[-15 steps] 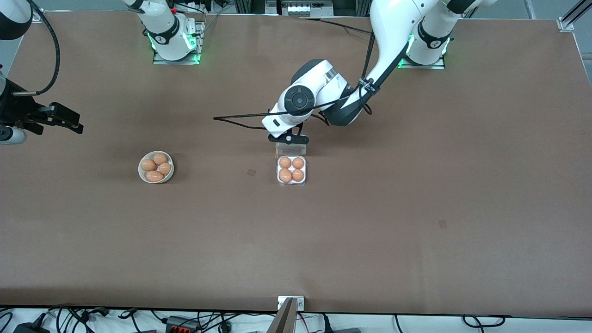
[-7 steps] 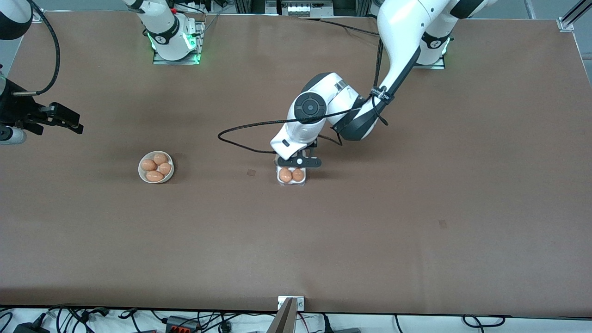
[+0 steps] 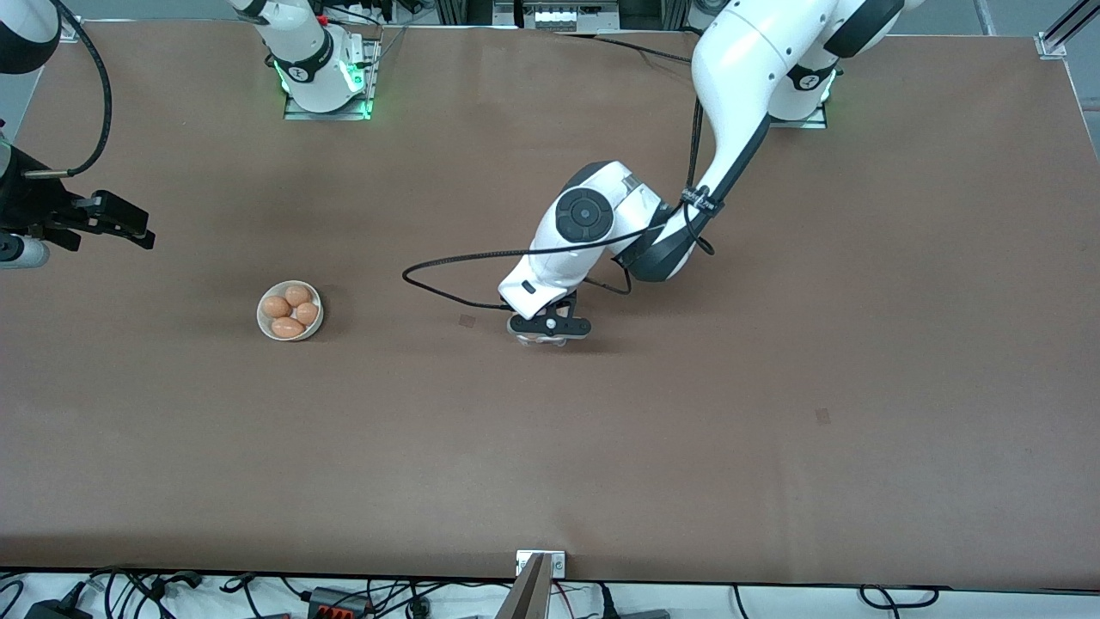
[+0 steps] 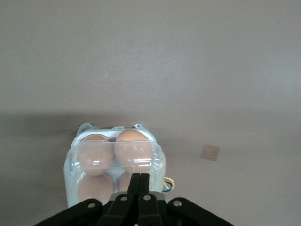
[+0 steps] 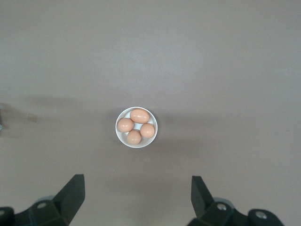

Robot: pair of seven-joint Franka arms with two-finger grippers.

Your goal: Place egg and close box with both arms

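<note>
The clear box (image 4: 115, 155) sits mid-table with its lid down over several orange-brown eggs (image 4: 134, 146). In the front view only a whitish edge of the box (image 3: 541, 340) shows under the left hand. My left gripper (image 4: 139, 181) is shut and empty, its tips a little above the lid. It also shows in the front view (image 3: 547, 328). My right gripper (image 5: 136, 197) is open and empty, waiting high above the bowl at the right arm's end of the table (image 3: 112, 225).
A round white bowl (image 3: 290, 311) with several more eggs stands toward the right arm's end and shows in the right wrist view (image 5: 136, 127). A small dark mark (image 3: 467, 321) lies beside the box. A black cable (image 3: 447, 262) loops off the left wrist.
My left gripper has moved toward the front camera over the box. The lid, upright before, has swung down over the eggs. The right arm has not moved.
</note>
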